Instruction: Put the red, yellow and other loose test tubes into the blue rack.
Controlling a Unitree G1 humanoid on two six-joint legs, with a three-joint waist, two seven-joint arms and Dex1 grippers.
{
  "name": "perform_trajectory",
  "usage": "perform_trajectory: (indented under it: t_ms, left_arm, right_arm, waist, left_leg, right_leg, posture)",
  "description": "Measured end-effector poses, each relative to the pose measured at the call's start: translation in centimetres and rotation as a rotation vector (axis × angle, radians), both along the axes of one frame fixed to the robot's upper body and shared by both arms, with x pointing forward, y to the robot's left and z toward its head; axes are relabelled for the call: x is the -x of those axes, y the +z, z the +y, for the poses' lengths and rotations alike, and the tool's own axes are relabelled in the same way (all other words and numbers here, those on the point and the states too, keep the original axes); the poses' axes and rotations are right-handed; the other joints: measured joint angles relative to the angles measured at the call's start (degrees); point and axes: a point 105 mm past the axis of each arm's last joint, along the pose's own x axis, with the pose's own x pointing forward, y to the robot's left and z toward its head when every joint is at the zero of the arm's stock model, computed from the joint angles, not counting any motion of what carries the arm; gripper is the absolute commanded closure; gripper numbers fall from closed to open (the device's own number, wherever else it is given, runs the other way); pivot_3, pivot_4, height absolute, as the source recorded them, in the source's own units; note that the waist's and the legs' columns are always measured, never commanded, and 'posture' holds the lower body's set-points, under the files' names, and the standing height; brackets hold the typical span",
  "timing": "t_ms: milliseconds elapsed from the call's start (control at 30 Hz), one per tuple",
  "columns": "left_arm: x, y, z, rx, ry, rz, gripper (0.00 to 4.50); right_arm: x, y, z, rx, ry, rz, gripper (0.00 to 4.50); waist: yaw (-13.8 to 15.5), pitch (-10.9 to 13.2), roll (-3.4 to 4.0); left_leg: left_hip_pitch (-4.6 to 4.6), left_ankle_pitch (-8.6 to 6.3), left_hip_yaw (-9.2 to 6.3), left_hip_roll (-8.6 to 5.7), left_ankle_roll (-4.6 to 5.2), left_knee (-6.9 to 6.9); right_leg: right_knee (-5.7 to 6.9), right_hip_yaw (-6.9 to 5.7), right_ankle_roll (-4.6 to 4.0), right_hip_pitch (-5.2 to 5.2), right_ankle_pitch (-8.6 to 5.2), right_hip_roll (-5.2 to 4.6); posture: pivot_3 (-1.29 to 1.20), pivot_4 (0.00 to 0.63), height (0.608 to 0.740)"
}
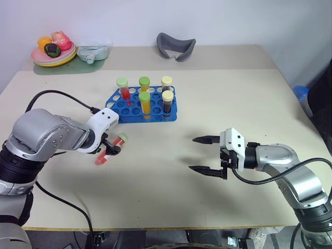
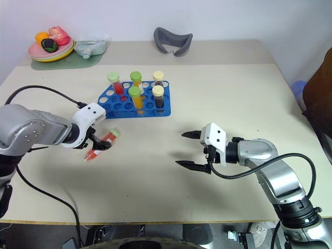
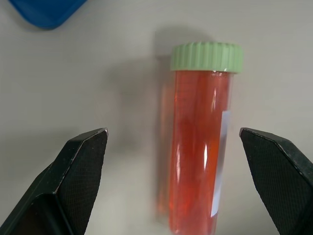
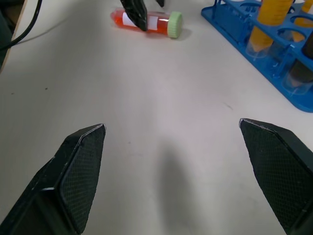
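A red test tube (image 1: 109, 152) with a green cap and a white label lies on the table in front of the blue rack (image 1: 117, 101). My left gripper (image 1: 110, 147) points down over it, open, one finger on each side of the tube (image 3: 198, 156) with a gap at both sides. In the rack stand several capped tubes: one red (image 1: 123, 89), two yellow (image 1: 145, 101) and two dark (image 1: 167, 101). My right gripper (image 1: 193, 153) hovers to the right of the rack, open and empty, pointing left.
At the back left a plate of toy food (image 1: 52, 54) sits on a green mat beside a pale container (image 1: 93, 52). A grey curved object (image 1: 176, 46) lies at the back centre. The table's right edge runs behind my right arm.
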Motion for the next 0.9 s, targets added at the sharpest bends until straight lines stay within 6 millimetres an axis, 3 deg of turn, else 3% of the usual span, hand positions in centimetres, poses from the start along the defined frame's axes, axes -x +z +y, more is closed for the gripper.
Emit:
perform_trajectory:
  t_ms: [200, 300, 400, 700, 833, 900]
  left_arm:
    - [0.3, -1.3, 0.1, 0.009, 0.014, 0.037, 0.07]
    - [0.5, -1.5, 0.0, 0.008, 0.010, 0.038, 0.91]
    - [0.6, -1.6, -0.1, 0.006, 0.002, 0.038, 2.24]
    - [0.4, -1.6, 0.0, 0.003, 0.013, 0.030, 2.24]
    - [0.4, -1.5, 0.1, -0.005, 0.014, 0.024, 3.52]
    - [0.3, -1.5, 0.2, -0.011, 0.020, 0.019, 3.71]
  right_arm:
    - [0.1, 0.0, 0.4, -0.009, 0.003, -0.006, 0.00]
    - [0.0, 0.0, 0.5, -0.010, 0.001, -0.008, 0.00]
    - [0.1, 0.1, 0.6, -0.010, 0.003, -0.013, 0.00]
    - [0.0, 0.2, 0.6, -0.010, -0.002, -0.016, 0.00]
    - [-0.1, 0.3, 0.6, -0.011, -0.005, -0.018, 0.00]
    - [-0.1, 0.3, 0.6, -0.011, -0.005, -0.020, 0.00]
  waist:
    - [0.03, 0.00, 0.00]
    - [-0.02, -0.02, 0.03]
    - [-0.08, -0.04, 0.06]
    - [-0.08, -0.04, 0.06]
    - [-0.09, -0.04, 0.06]
    - [-0.10, -0.04, 0.06]
  left_leg:
    - [0.01, 0.00, 0.00, 0.00, 0.00, 0.01]
    - [0.05, 0.00, 0.01, 0.00, 0.00, 0.01]
    - [0.12, 0.00, 0.00, 0.00, 0.00, 0.00]
    - [0.24, 0.00, 0.01, 0.00, 0.00, -0.01]
    - [0.24, 0.00, 0.01, 0.00, 0.00, -0.01]
    - [0.24, 0.00, 0.01, 0.00, 0.00, -0.01]
  right_leg:
    - [0.01, 0.00, 0.00, 0.00, 0.00, 0.00]
    - [0.01, 0.00, 0.00, 0.04, 0.00, -0.01]
    - [0.06, 0.01, 0.00, 0.06, 0.00, 0.01]
    - [0.06, 0.01, 0.00, 0.18, 0.00, 0.01]
    - [0.06, 0.02, 0.00, 0.18, 0.00, 0.01]
    - [0.06, 0.02, -0.01, 0.18, 0.00, 0.01]
  posture:
    - [0.00, 0.150, 0.740]
    - [0.00, 0.150, 0.740]
    - [0.00, 0.150, 0.740]
    - [0.00, 0.150, 0.740]
    - [0.00, 0.150, 0.740]
    - [0.00, 0.150, 0.740]
